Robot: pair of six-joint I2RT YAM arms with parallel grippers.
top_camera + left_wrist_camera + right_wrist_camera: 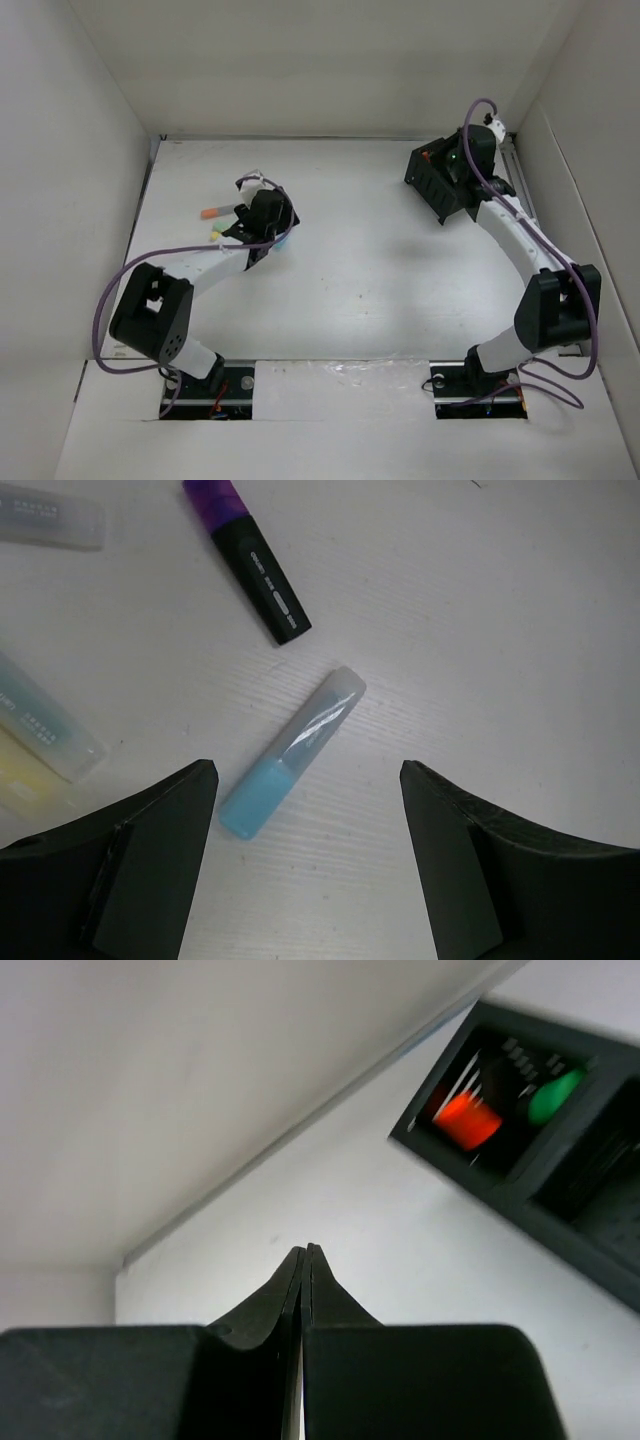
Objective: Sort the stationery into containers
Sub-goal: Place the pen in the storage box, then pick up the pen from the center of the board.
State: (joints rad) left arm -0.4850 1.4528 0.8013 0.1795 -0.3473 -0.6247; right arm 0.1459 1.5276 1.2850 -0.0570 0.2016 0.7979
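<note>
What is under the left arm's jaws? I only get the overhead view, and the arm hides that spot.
Observer: A light blue marker lies flat on the table, in the gap between the open left jaws, not gripped.
Operator: Anything else near it?
Observer: A black marker with a purple cap lies just beyond it, apart from it.
Operator: Is the black box by the right arm empty?
Observer: No. The right wrist view, though blurred, shows the box with an orange cap and a green cap in the same compartment.
</note>
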